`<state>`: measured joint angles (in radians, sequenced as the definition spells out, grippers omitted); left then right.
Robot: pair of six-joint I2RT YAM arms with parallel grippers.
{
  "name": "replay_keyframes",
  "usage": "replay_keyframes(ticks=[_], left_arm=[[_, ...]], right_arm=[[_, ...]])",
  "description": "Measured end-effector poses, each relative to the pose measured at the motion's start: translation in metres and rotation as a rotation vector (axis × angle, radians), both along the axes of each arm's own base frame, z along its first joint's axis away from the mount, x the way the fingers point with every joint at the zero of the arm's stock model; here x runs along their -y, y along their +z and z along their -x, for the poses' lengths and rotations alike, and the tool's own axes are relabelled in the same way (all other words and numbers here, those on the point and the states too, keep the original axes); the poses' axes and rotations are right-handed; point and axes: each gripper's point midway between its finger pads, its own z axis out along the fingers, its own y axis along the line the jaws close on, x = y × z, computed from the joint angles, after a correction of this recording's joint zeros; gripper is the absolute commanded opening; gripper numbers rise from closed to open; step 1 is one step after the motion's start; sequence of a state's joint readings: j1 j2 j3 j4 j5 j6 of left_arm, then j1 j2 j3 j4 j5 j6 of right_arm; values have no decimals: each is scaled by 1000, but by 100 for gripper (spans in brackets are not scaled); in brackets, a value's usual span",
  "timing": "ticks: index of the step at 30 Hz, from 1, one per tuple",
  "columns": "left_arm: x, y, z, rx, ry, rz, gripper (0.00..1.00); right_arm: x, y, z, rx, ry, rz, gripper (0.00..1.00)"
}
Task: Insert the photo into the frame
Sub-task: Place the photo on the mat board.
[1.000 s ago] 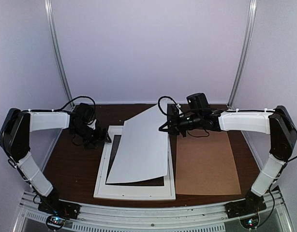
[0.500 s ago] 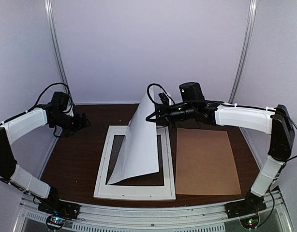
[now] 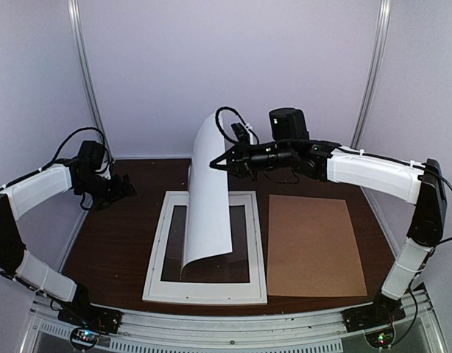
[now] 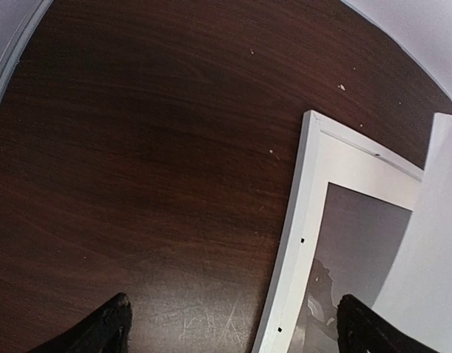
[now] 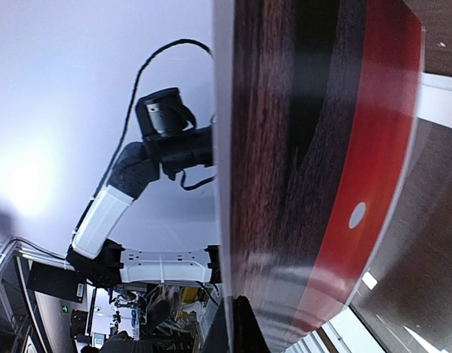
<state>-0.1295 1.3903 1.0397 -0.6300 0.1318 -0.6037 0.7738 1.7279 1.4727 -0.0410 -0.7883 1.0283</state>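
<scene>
The right fingers (image 3: 221,163) are pinched shut on the right side edge of the photo (image 3: 210,198) and hold it up above the far end of the frame (image 3: 154,257). The sheet hangs from them in a tall curve with its white back towards the overhead camera. Its lower edge curls under and rests inside the frame's opening, near the front left corner. In the right wrist view the printed side (image 5: 373,147) shows at a steep angle: a red sky with a small white sun over dark bands, with one of the closed fingers (image 5: 237,327) clamped at the sheet's edge. The white frame lies flat on the dark wooden surface (image 3: 112,243), with a glossy, reflective pane (image 4: 336,243) showing inside its rails (image 4: 314,169). A plain brown backing board (image 3: 311,246) lies flat just beside the frame on its right. The left fingers (image 3: 125,188) are spread wide and hold nothing. They hover over bare wood to the left of the frame, apart from it. In the left wrist view both tips (image 4: 108,327) sit at the bottom, with the frame's corner and the photo's white back (image 4: 432,250) on the right.
</scene>
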Motion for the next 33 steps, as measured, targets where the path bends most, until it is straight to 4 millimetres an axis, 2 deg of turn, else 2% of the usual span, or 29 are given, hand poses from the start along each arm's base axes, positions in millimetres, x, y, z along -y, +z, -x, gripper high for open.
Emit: replay_keyframes(ticks=[4, 8, 11, 18, 20, 24, 25, 26, 27, 31, 33], left_arm=[[-4, 0, -1, 1, 11, -9, 98], [-13, 0, -2, 3, 38, -22, 98], [-20, 3, -3, 14, 60, -33, 98], [-32, 12, -2, 41, 94, -63, 98], [-34, 13, -2, 44, 99, -72, 98], [-35, 12, -1, 41, 99, -79, 98], [-35, 12, -1, 41, 98, -79, 98], [-35, 12, -1, 39, 98, -79, 98], [-35, 12, 0, 38, 97, -79, 98], [-34, 10, 0, 35, 88, -75, 98], [-32, 6, 2, 30, 82, -65, 98]], right_arm=[[-13, 33, 5, 47, 28, -54, 0], [-27, 44, 13, 51, 61, -80, 0], [-34, 41, 16, 33, 78, -82, 0], [-35, 11, 9, -20, 64, -41, 0], [-29, -9, 3, -44, 42, -8, 0], [-10, -67, -17, -114, -19, 84, 0], [-6, -84, -21, -137, -32, 110, 0], [3, -121, -27, -186, -54, 161, 0], [4, -128, -28, -198, -57, 171, 0], [27, -206, -28, -317, -94, 292, 0], [34, -225, -25, -342, -98, 336, 0]])
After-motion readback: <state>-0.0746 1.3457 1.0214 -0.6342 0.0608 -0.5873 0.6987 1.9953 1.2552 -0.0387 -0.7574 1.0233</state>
